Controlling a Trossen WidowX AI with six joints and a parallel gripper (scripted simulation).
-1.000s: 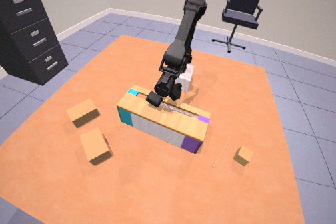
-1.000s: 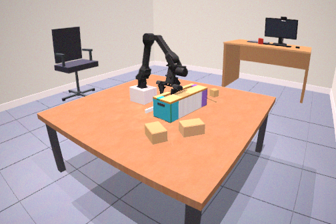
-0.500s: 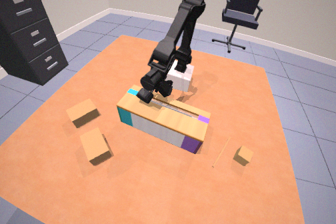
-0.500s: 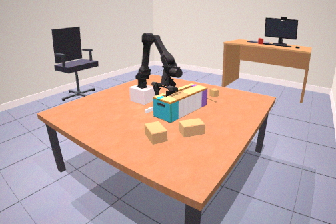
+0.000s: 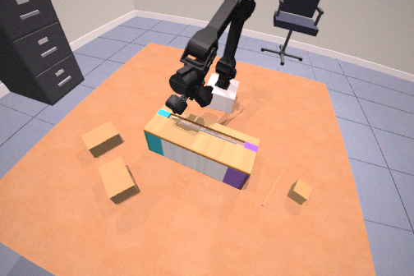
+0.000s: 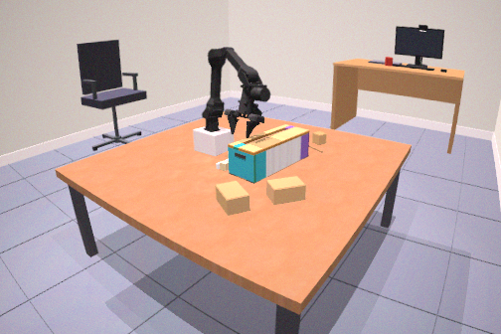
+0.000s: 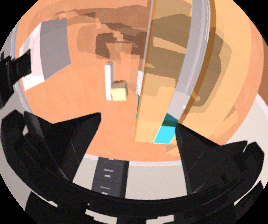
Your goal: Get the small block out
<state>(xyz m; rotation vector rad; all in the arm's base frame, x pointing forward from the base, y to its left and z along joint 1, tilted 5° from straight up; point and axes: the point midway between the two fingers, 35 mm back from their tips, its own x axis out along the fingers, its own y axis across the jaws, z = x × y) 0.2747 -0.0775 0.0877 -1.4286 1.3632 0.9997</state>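
Observation:
The box (image 5: 185, 134) (image 6: 285, 158) (image 7: 152, 112) stands upright, with a teal end and a purple end and a long slot in its top. A small pale yellow block (image 6: 225, 164) (image 7: 119, 93) lies on the table outside the box, on the arm's side near the teal end. It is beside a short white strip (image 6: 219, 165) (image 7: 109, 80). The block is hidden in the top view. My gripper (image 5: 190, 103) (image 6: 242, 133) (image 7: 139, 122) is open and empty, above the table and the box's arm-side edge near the teal end. The shelf inside is not clearly visible.
The arm's white base (image 5: 222, 101) (image 6: 213, 142) stands behind the box. Two larger tan blocks (image 5: 102, 138) (image 5: 118, 179) (image 6: 232, 197) (image 6: 285, 189) lie beyond the teal end. A thin rod (image 5: 273, 187) and a tan cube (image 5: 301, 191) (image 6: 319, 138) lie beyond the purple end.

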